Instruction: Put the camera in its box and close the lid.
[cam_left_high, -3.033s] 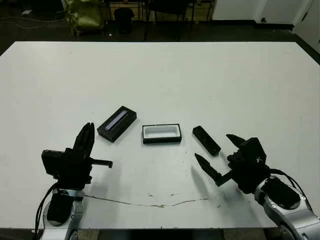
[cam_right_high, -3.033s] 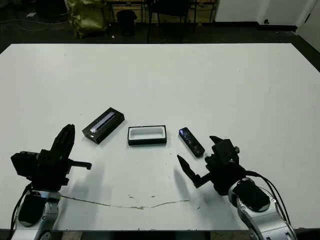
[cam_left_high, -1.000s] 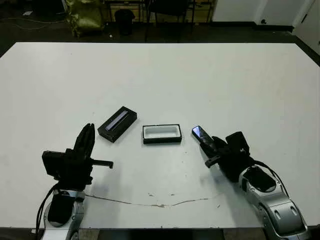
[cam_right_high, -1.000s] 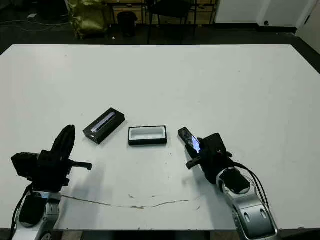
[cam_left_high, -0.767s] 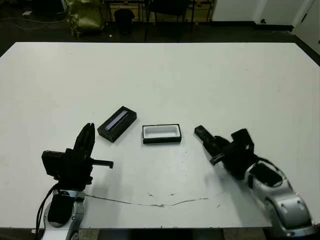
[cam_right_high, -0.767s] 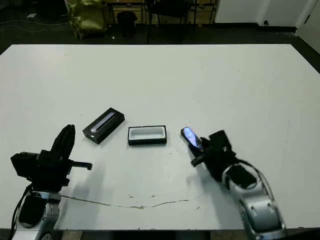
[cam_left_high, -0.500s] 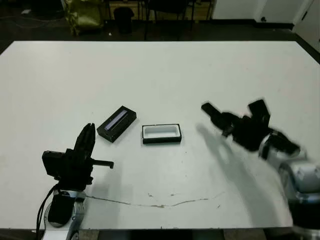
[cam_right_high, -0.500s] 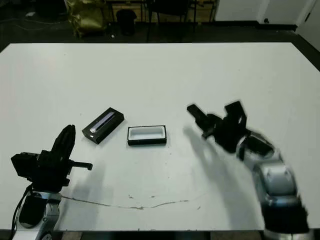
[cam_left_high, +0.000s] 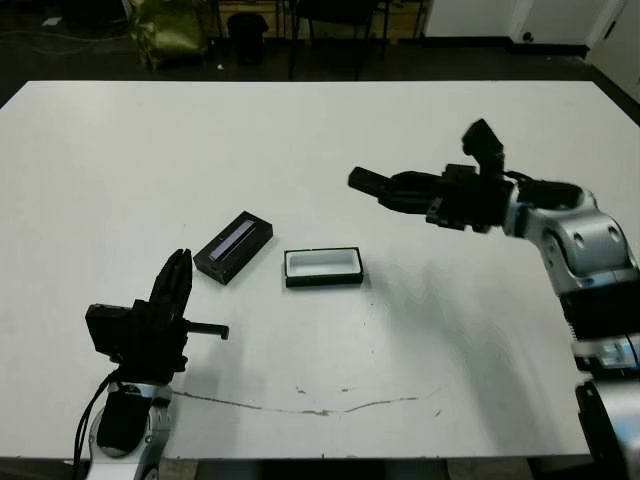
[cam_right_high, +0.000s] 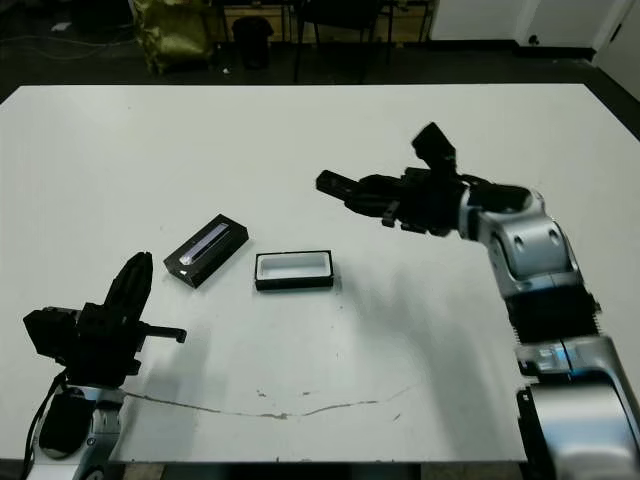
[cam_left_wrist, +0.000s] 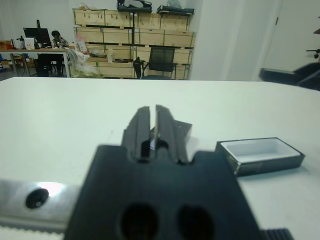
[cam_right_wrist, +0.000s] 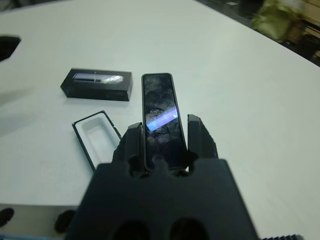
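Only the right wrist view shows the grip clearly — the camera sits clamped between the right gripper's two black fingers, glossy face up, far end sticking out past the fingertips. From the head views it reads just as a dark bar at the end of the arm, held in the air above the white table, beyond and to the right of the box. The left wrist view adds the left gripper's state: fingers pressed together with a thin slit between them, nothing held. That view also catches a seated person at a desk far beyond the table and an office chair.

Right arm is raised and stretched out toward the table's middle, forearm roughly level, gripper pointing to the robot's left. Left arm is low at the near left edge, gripper pointing forward toward the lid.

Counts — one camera, one box, one lid. Box lies open on the table, white lining up, empty. Lid lies just to its left, apart from it, angled, silver-grey stripe up.
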